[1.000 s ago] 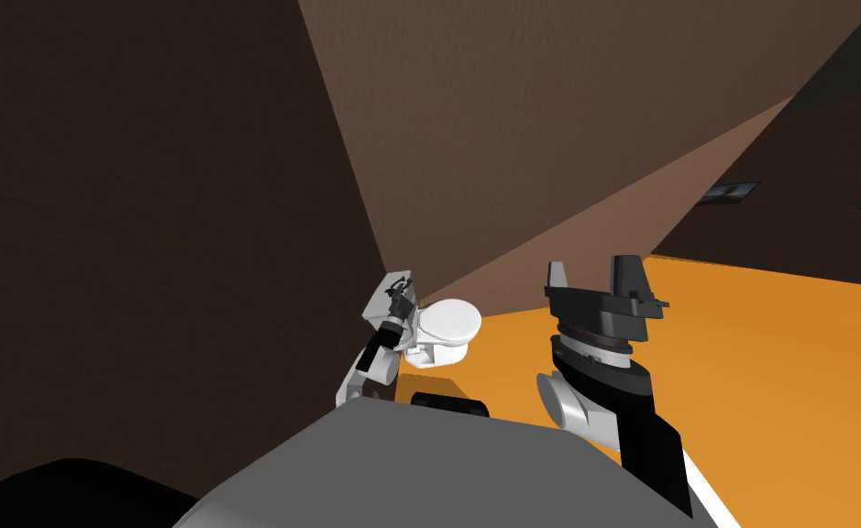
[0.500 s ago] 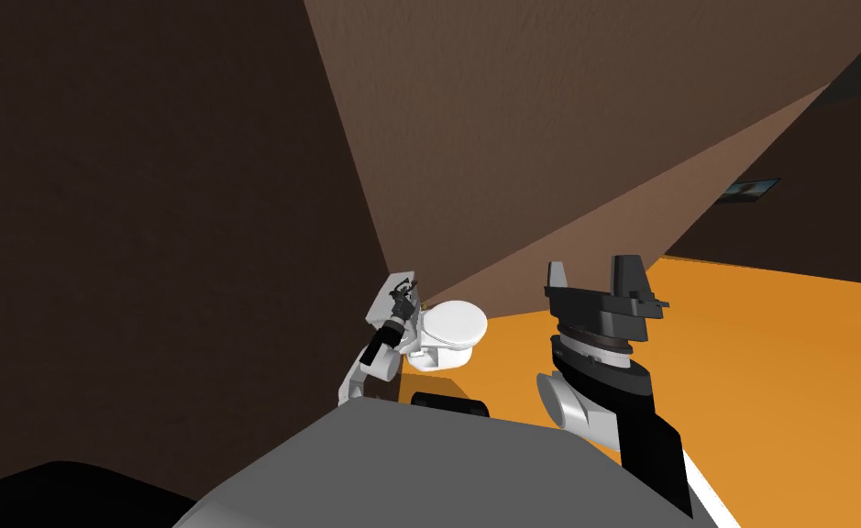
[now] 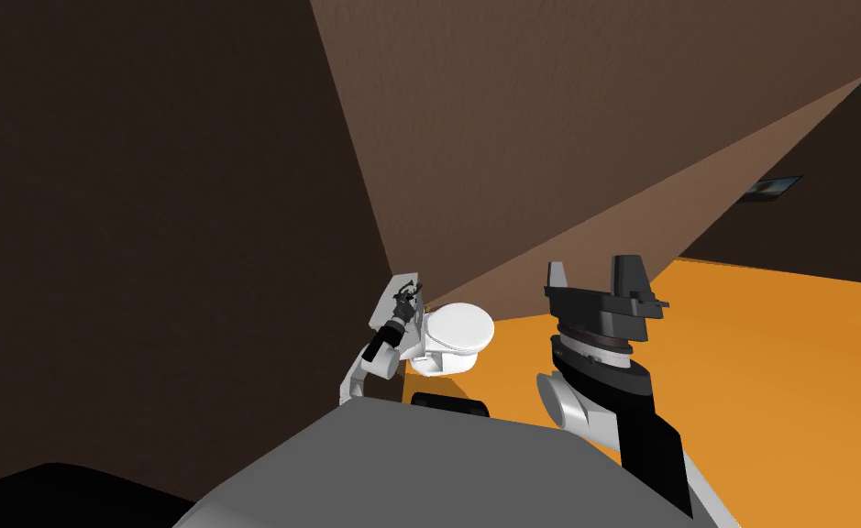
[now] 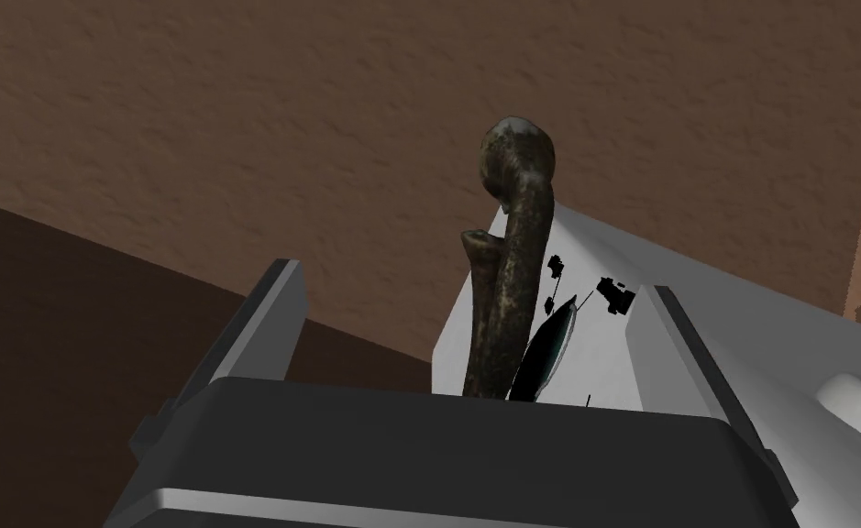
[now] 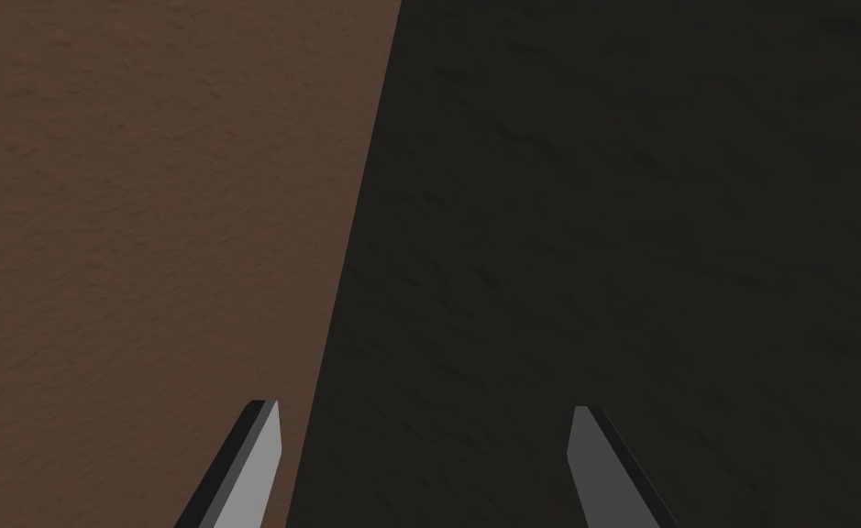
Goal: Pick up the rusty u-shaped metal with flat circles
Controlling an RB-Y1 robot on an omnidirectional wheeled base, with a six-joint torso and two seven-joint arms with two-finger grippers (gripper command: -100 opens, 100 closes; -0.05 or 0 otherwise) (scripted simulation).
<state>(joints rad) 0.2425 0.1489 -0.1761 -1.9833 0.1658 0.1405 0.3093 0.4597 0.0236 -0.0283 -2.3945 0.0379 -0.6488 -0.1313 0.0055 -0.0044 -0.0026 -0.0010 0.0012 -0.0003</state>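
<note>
While my left claw [image 4: 474, 279] sits open around the rusty metal [image 4: 522, 238] at the toilet tank [image 4: 758, 357], gripping and lifting are not yet done.

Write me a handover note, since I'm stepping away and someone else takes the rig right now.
Left hand: open at the top of the white toilet tank, one finger on each side of the rusty u-shaped metal, neither touching it. The metal's base is hidden behind the hand's body.
Right hand: open, holding nothing, raised on my right.
Done: the reach, with the left hand lined up around the metal.
Left: shut the left hand on the metal, then lift it clear.
</note>
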